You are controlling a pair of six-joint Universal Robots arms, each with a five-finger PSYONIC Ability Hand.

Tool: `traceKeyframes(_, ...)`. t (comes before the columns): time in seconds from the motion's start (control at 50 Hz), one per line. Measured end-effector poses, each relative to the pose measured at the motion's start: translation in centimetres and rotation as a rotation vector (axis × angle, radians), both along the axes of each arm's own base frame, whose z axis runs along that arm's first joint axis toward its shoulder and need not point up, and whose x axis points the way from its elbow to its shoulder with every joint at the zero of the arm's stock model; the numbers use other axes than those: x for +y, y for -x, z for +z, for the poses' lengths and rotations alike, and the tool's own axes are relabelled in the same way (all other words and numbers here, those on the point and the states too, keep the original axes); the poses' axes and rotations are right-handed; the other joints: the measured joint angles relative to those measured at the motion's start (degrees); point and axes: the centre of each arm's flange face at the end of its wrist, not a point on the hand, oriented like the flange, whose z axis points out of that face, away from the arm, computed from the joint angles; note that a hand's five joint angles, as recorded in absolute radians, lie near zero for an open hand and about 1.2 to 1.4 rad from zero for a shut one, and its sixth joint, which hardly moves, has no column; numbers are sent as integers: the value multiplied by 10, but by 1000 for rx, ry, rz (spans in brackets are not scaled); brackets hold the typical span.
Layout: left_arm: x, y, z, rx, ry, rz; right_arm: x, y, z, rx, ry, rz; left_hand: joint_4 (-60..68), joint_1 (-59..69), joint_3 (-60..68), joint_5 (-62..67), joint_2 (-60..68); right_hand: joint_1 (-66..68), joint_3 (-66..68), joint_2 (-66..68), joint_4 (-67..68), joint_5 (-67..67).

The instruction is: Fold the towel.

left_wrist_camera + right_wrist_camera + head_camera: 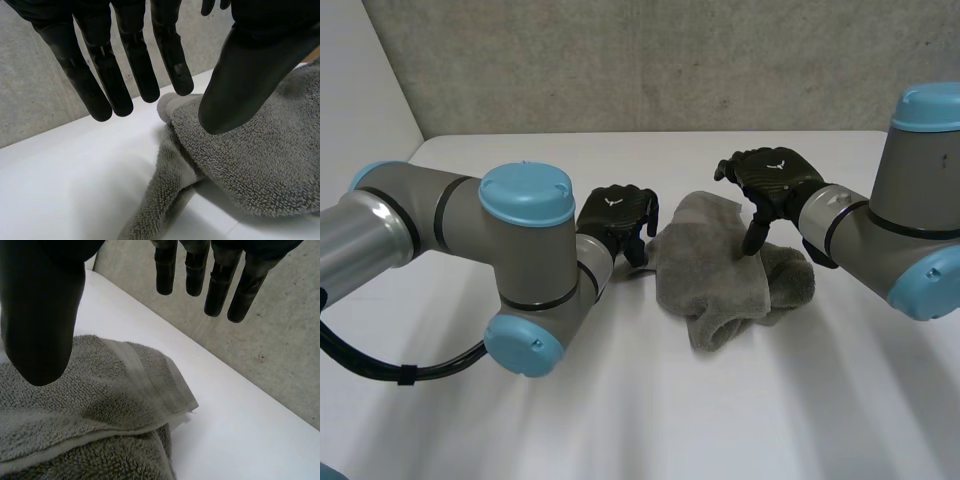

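While lying bunched rather than flat, the grey towel (725, 275) is sitting at the centre of the head view on the white table (640, 430), slightly right of the midline. Its long axis is running roughly up and down the frame, from a rounded upper end at centre to a narrower rolled end lower down. A thick lobe is bulging toward the right.

Bare table surface is spreading across the whole lower half of the frame and to the lower right. A narrower strip is running behind the towel to the table's far edge, where the concrete wall (640, 60) is rising.

In the right wrist view a hemmed corner (175, 395) is lying on top of the pile, pointing out toward the bare table.

The left hand (615, 220) is hanging just beside the towel's left edge. In its wrist view its fingers (120, 80) are reaching out straight and spread, released and grasping nothing.

The right hand (775, 185) is hovering over the towel's upper right part, likewise released, with straight fingers (220, 285) holding nothing. Its thumb is pointing down at the top fold; whether it is touching cannot be told.

The grey arms are entering from the left and right edges.
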Motion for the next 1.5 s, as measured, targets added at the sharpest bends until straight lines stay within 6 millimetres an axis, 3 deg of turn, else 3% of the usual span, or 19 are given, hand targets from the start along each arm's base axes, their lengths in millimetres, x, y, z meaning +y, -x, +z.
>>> traceKeyframes(0.04, 6, -4, 0, -28, 4, -15, 4, 4, 0, 23, -1, 5, -57, -59, -56, -54, -56, 115, 104, 119, 107, 113)
traceKeyframes(0.1, 23, -13, -1, -98, 16, -54, 16, 17, -2, 92, -2, 27, -92, -93, -93, -89, -94, 386, 388, 397, 391, 395)
traceKeyframes(0.18, 36, -21, -1, -149, 26, -84, 26, 25, -6, 140, -7, 49, -93, -94, -95, -91, -97, 426, 424, 421, 431, 437)
traceKeyframes(0.44, 38, -21, 2, -156, 45, -98, 25, 28, -7, 139, -1, 43, -95, -95, -96, -92, -99, 412, 415, 412, 421, 426)
traceKeyframes(0.5, 34, -17, 6, -138, 65, -98, 25, 30, 5, 113, 23, 22, -103, -103, -104, -102, -107, 284, 293, 287, 301, 302)
traceKeyframes(0.64, 24, -6, 15, -88, 129, -98, 31, 35, 20, 74, 39, -2, -144, -147, -147, -146, -152, 165, 172, 179, 173, 169)
traceKeyframes(0.74, 20, 2, 11, -65, 158, -107, 35, 38, 21, 72, 33, -12, -203, -209, -213, -212, -209, 84, 90, 93, 98, 86)
traceKeyframes(0.94, 31, 25, -27, -75, 117, -272, 36, 59, 6, 98, -34, -67, -407, -408, -417, -424, -404, 45, 50, 60, 47, 35)
traceKeyframes(1.16, 26, 37, -48, -91, 116, -340, 38, 64, -29, 120, -108, -69, -427, -429, -436, -440, -434, 41, 50, 60, 46, 45)
traceKeyframes(1.22, 23, 38, -50, -105, 134, -337, 35, 63, -39, 123, -117, -68, -399, -395, -394, -396, -395, 64, 72, 80, 73, 84)
traceKeyframes(1.34, 18, 38, -57, -167, 183, -319, 30, 59, -59, 130, -145, -60, -155, -148, -159, -159, -162, 256, 253, 261, 257, 264)
traceKeyframes(1.42, 16, 36, -60, -213, 214, -297, 24, 57, -68, 133, -156, -57, 189, 188, 189, 170, 181, 520, 516, 506, 542, 541)
traceKeyframes(1.5, 17, 34, -59, -243, 231, -282, 17, 54, -68, 129, -146, -59, 262, 224, 271, 239, 252, 561, 557, 545, 598, 584)
